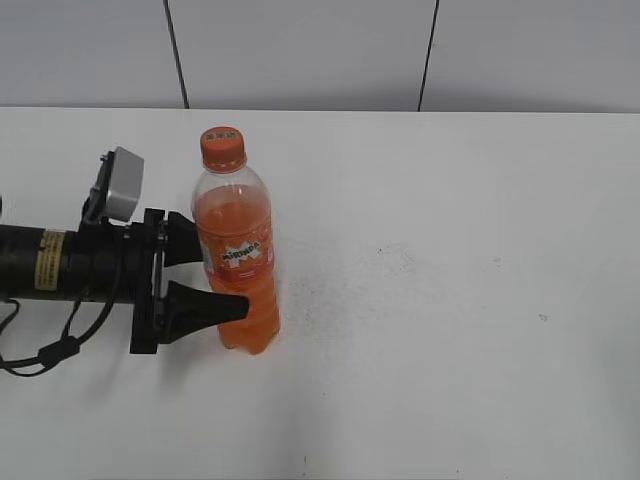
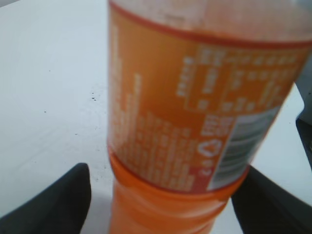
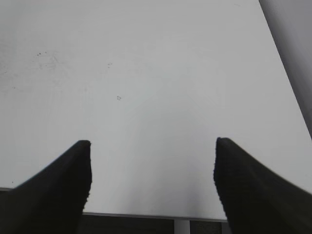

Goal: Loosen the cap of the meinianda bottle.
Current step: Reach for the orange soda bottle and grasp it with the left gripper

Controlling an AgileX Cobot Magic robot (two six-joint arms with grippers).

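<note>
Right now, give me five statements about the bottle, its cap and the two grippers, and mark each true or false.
1. The meinianda bottle stands upright on the white table. True.
2. The cap lies on the table beside the bottle. False: it sits on the bottle's neck.
3. The left gripper has one finger on each side of the bottle's body. True; whether the fingers press it cannot be told.
4. The right gripper is closed around the cap. False: its fingers are spread wide over bare table with nothing between them, and it does not show in the exterior view.
5. The bottle is empty. False: orange drink fills most of it.
</note>
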